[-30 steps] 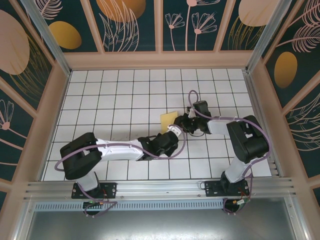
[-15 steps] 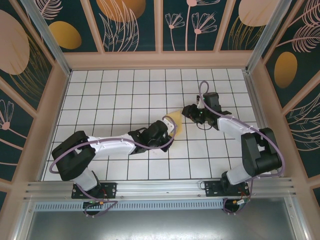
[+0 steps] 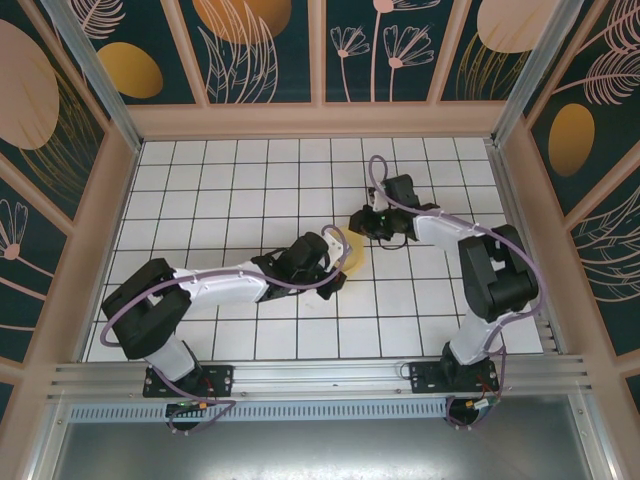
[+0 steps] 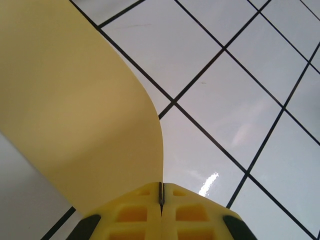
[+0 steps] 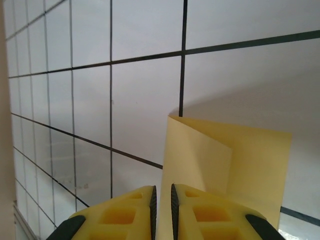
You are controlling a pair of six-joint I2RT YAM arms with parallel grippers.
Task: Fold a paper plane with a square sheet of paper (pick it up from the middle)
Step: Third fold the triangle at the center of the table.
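The square sheet of paper is pale yellow and held up off the white grid table near the middle. My left gripper is shut on its lower edge. In the left wrist view the sheet curves up and away to the left from the closed left gripper. My right gripper sits at the sheet's far end. In the right wrist view the bent sheet shows a crease, and one edge runs into the right gripper, whose jaws stand a narrow gap apart around it.
The white grid table is bounded by raised beige walls on three sides. The arm bases and a metal rail run along the near edge. Both arms' purple cables loop above the tiles near the sheet.
The right gripper rose a little and shifted to the sheet's far end, and its jaws narrowed around the paper's edge. The left gripper kept its hold and shifted slightly with the sheet.
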